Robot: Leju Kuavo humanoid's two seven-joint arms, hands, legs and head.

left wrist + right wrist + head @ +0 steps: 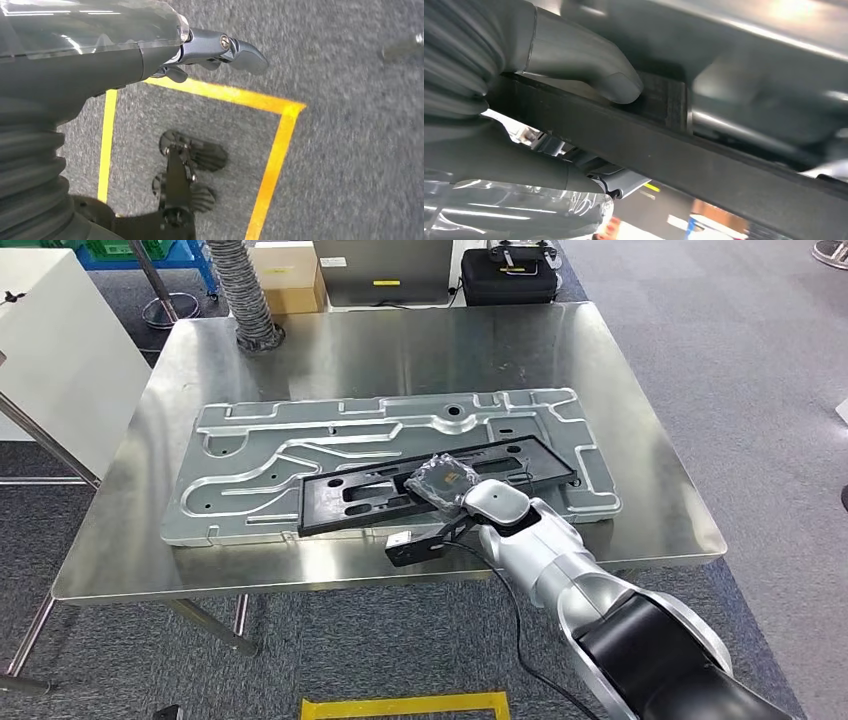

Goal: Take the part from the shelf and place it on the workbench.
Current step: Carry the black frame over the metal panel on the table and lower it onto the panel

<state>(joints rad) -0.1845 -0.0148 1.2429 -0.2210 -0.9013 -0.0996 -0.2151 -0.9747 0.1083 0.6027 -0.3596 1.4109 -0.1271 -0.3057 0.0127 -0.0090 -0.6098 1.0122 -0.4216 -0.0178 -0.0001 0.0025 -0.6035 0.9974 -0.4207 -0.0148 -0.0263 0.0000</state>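
Note:
A long black frame part lies across a large silver stamped panel on the steel workbench. My right hand grips the frame's near rail around its middle. In the right wrist view the grey thumb presses one side of the black rail and the fingers curl under the other side. My left hand hangs over grey carpet with its fingers stretched out and nothing held.
A grey ribbed hose drops onto the workbench's far left corner. A white cabinet stands left of the bench. Boxes and a black case sit beyond the far edge. Yellow floor tape marks the carpet in front.

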